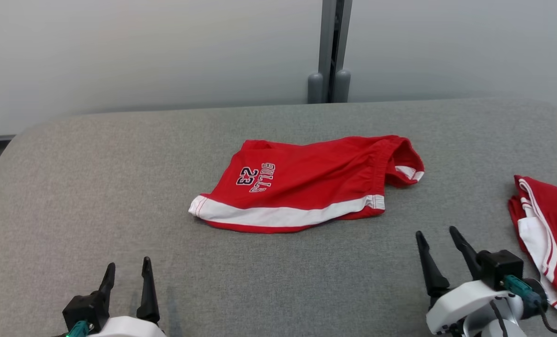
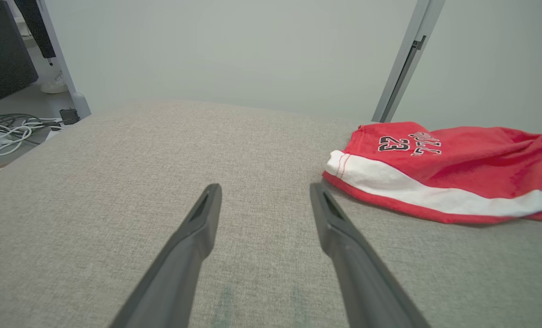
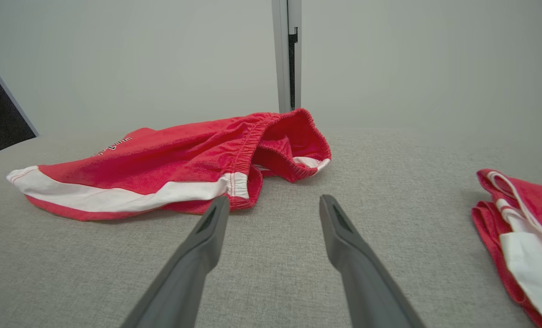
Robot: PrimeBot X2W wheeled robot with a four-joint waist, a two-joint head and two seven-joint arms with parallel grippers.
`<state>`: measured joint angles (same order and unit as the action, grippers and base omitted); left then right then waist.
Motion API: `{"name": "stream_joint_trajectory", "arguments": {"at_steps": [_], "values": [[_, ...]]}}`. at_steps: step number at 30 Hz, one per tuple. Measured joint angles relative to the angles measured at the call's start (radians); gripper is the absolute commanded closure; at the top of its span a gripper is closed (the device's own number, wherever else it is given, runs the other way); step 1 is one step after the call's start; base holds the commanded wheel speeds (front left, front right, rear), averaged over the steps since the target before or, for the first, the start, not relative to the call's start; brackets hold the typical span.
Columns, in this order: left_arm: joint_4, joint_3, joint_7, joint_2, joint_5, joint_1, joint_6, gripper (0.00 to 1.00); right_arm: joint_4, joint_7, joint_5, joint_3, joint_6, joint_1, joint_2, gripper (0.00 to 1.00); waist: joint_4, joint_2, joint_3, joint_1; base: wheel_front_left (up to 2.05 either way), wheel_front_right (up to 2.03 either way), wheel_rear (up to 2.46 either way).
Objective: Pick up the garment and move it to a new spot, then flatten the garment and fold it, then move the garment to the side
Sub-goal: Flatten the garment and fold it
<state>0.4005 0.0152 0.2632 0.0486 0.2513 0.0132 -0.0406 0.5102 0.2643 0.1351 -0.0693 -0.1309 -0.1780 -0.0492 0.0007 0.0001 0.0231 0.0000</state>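
Stretching from edge to edge, one grey fabric-covered surface (image 1: 72, 187) carries two red-and-white garments, with two claws at its near side. Behind it stands a plain pale wall (image 1: 142, 47), split by a single grey upright post (image 1: 329, 47). The left wrist view also catches a tangle of cables (image 2: 11, 127) on the floor beyond the surface's far corner. The garment (image 1: 302, 185), a pair of red shorts with a white band along the near edge and the print "BULLS 23", lies roughly flat near the middle of the surface. Its elastic waistband is turned toward the robot's right and gapes partly open. A second garment (image 1: 547, 234), red with white trim, lies folded at the surface's right edge, well apart from the shorts and partly cut off by the frame. The right claw (image 1: 435, 230) sits over the cloth between the two garments, nearer the second one, with its two dark fingers spread wide, gripping nothing and touching neither. The left claw (image 1: 128, 262), at the lower left, is likewise spread wide and empty, well apart from the shorts, its fingers pointing across bare surface.
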Motion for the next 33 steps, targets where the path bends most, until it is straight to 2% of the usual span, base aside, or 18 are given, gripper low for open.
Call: {"name": "stream_joint_trajectory", "arguments": {"at_steps": [6, 15, 25, 27, 28, 31, 32, 33], "values": [[0.001, 0.038, 0.0, 0.0, 0.006, 0.036, 0.009, 0.0, 0.045, 0.0, 0.039, -0.058, 0.0, -0.074, 0.0, 0.0, 0.038, 0.0, 0.058, 0.0, 0.0, 0.0, 0.0], [0.007, 0.068, 0.0, 0.0, 0.006, 0.078, 0.015, 0.0, 0.131, 0.0, 0.118, -0.016, 0.0, -0.167, 0.001, 0.0, 0.108, 0.0, 0.14, 0.0, 0.0, 0.0, 0.0], [0.011, 0.08, 0.0, 0.0, -0.003, 0.098, 0.023, 0.0, 0.175, 0.0, 0.127, -0.009, 0.0, -0.22, -0.001, 0.0, 0.149, -0.0001, 0.196, 0.0, 0.0, 0.0, 0.0], [0.011, 0.085, 0.0, 0.0, -0.003, 0.1, 0.022, 0.0, 0.179, 0.0, 0.128, -0.011, 0.0, -0.223, -0.001, 0.07, 0.149, -0.0001, 0.198, 0.0, 0.0, 0.0, 0.0], [0.012, 0.088, 0.0, 0.0, -0.003, 0.101, 0.022, 0.0, 0.183, 0.0, 0.129, -0.011, 0.0, -0.223, -0.001, 0.15, 0.149, 0.0, 0.198, 0.0, 0.0, 0.0, 0.0], [0.013, 0.091, 0.0, 0.0, -0.003, 0.107, 0.023, 0.0, 0.19, 0.0, 0.13, -0.012, 0.0, -0.229, -0.003, 0.22, 0.151, 0.0, 0.199, 0.0, 0.0, 0.0, 0.0], [0.013, 0.091, 0.0, 0.0, -0.003, 0.107, 0.023, 0.0, 0.19, 0.0, 0.13, -0.012, 0.0, -0.229, -0.003, 0.3, 0.151, 0.0, 0.199, 0.0, 0.0, 0.0, 0.0], [0.013, 0.091, 0.0, 0.0, -0.004, 0.108, 0.023, 0.0, 0.194, 0.0, 0.13, -0.009, 0.0, -0.233, -0.006, 0.31, 0.151, 0.0, 0.2, 0.0, 0.0, 0.0, 0.0]]}}
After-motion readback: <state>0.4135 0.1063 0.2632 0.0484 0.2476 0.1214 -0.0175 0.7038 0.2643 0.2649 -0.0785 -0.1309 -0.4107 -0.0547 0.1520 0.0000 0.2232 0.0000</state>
